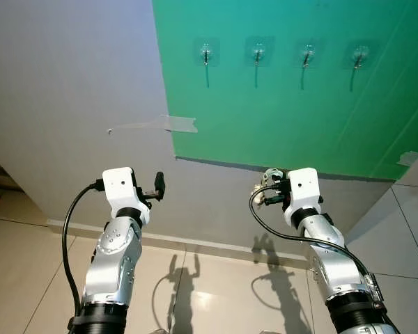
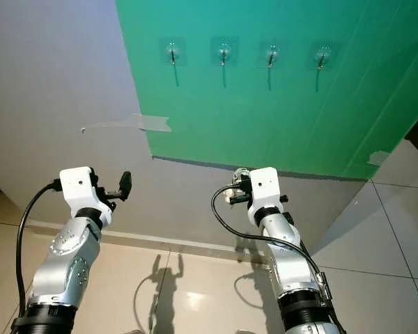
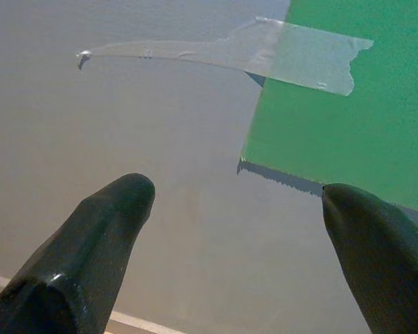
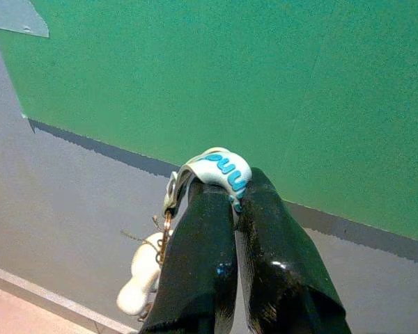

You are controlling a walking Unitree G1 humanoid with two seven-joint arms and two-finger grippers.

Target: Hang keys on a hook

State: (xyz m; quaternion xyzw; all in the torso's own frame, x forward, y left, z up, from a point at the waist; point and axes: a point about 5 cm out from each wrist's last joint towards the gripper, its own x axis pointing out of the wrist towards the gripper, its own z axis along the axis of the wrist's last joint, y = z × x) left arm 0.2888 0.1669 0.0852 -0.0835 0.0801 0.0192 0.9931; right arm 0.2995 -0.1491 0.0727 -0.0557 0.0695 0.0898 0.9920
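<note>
Right wrist view: right claw pinched on keys | hooks above it on green panel, well apart | left claw wide, empty

A matt green sheet is covering the smooth grey wall, with clear glossy tape sticking over its corner. On it, metal hooks are glinting on clear plastic pads. Below the sheet, glossy floor tiles are reflecting light.
</note>
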